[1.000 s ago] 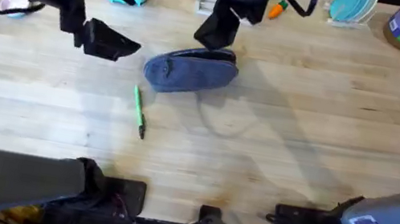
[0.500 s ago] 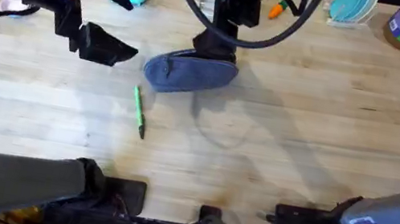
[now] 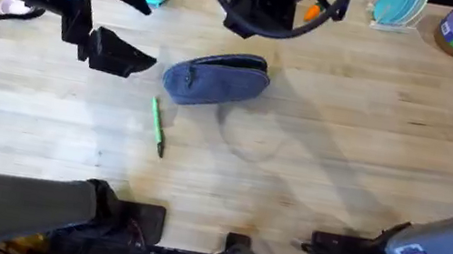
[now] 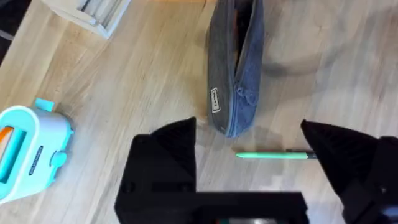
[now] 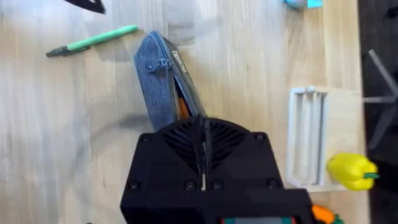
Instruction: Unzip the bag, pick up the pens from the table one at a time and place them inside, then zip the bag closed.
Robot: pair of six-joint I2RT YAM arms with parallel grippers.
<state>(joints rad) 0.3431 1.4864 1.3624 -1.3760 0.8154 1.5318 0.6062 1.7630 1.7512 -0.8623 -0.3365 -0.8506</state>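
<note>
On the worktop [image 3: 342,156] the bag [image 3: 216,79] lies unzipped with something orange inside, green pen [image 3: 157,127] still out, zipping pending; left gripper [image 4: 249,146] jaws spread, right gripper [image 5: 203,149] jaws pressed together.

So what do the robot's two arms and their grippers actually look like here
Both grippers are matte black: the left gripper has two wide, wedge-shaped fingers on a boxy black body, while the right gripper shows a rounded, ribbed black housing with screw holes. In the overhead view a black cable loops by the right arm, the left arm carries a pale grey link, and a blue-grey cover with a label sits at the right base.
</note>
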